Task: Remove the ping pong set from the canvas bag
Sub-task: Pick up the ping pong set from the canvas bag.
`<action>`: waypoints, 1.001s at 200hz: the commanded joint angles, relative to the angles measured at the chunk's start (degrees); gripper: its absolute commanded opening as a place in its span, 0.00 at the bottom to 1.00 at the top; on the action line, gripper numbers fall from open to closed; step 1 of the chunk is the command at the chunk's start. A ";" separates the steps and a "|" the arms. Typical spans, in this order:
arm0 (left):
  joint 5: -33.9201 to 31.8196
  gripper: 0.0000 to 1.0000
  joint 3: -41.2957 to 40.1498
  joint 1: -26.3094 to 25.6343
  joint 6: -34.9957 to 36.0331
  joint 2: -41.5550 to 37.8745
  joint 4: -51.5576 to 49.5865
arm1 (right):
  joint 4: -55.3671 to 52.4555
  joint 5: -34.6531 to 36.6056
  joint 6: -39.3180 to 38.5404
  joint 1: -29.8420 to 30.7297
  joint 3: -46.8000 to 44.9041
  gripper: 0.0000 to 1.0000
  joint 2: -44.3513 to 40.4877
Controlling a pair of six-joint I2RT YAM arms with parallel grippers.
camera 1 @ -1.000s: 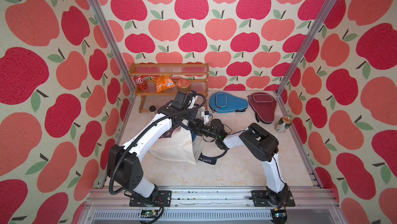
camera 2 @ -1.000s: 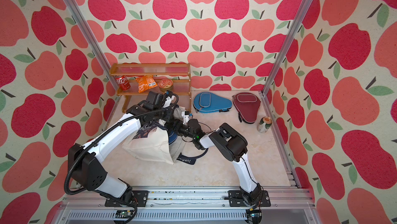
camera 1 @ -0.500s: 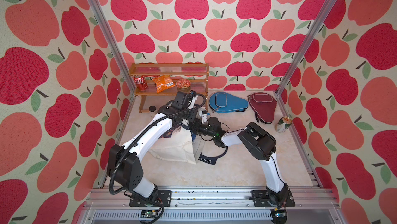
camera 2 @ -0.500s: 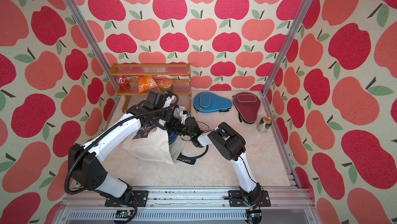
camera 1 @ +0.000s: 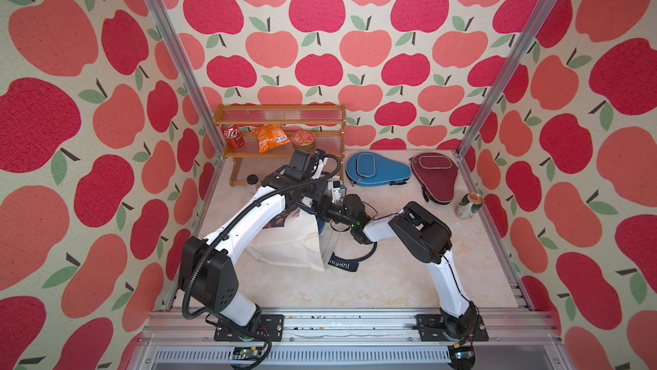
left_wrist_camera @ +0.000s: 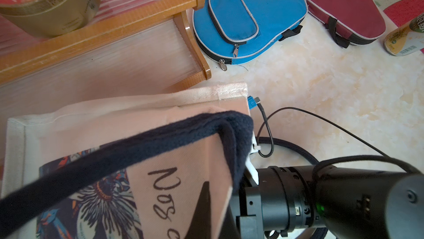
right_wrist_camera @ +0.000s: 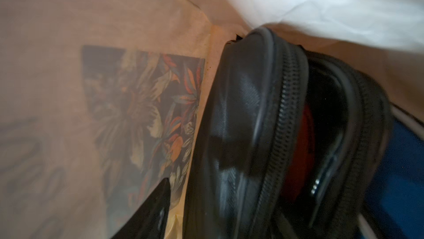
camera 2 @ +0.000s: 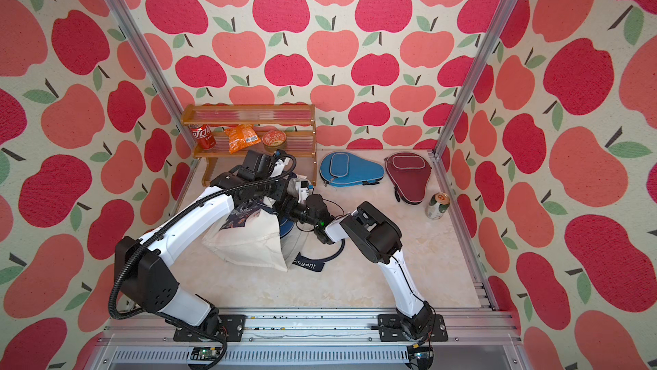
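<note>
- left gripper [left_wrist_camera: 205,187]: clamped tight on the top edge of the canvas bag [camera 1: 284,244], right at the navy handle [left_wrist_camera: 160,139]. It holds that side up off the table [camera 1: 391,279], with the mouth turned toward the right arm.
- right gripper [camera 1: 324,211]: pushed into the bag mouth. The wrist view shows one finger [right_wrist_camera: 151,210] between the cloth wall and the case. The jaws aren't closed on anything, just standing apart.
- ping pong set [right_wrist_camera: 247,123]: inside the bag, not out yet. It's a black fabric paddle case with a piped rim and a black zip round the edge. The zip is parted and red shows in the gap. The view is blurry.
- blue item [right_wrist_camera: 401,180]: just beside the set in the bag, can't identify it.
- bag: cream canvas with a dark floral print panel and script lettering. The second handle [camera 1: 343,265] lies loose on the table.
- blue paddle case [camera 1: 373,169] and maroon paddle case [camera 1: 433,172]: flat on the table by the back wall, side by side, well apart from the bag.
- wooden shelf [camera 1: 281,116]: back corner, behind the left arm.
</note>
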 commanded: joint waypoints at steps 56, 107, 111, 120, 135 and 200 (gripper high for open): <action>2.79 0.00 3.36 -0.63 -0.32 0.84 -2.25 | -6.45 -0.33 0.24 2.31 10.87 0.59 5.08; 3.27 0.00 3.32 -0.56 0.05 -1.04 -2.63 | -9.16 1.13 -0.93 2.20 13.78 0.32 5.16; 3.09 0.00 3.28 -0.50 0.09 -1.31 -2.78 | -9.11 1.56 -1.01 2.15 13.42 0.30 4.80; 3.01 0.00 3.37 -0.21 0.20 -1.83 -3.09 | -8.92 2.25 -1.31 2.14 12.67 0.26 3.93; 3.24 0.00 3.92 0.95 -0.07 -2.64 -3.91 | -9.05 3.15 -1.82 2.14 11.44 0.21 2.17; 5.98 0.00 4.00 7.81 -2.12 -7.39 -3.89 | -10.09 8.85 -4.08 2.45 4.81 0.13 -7.16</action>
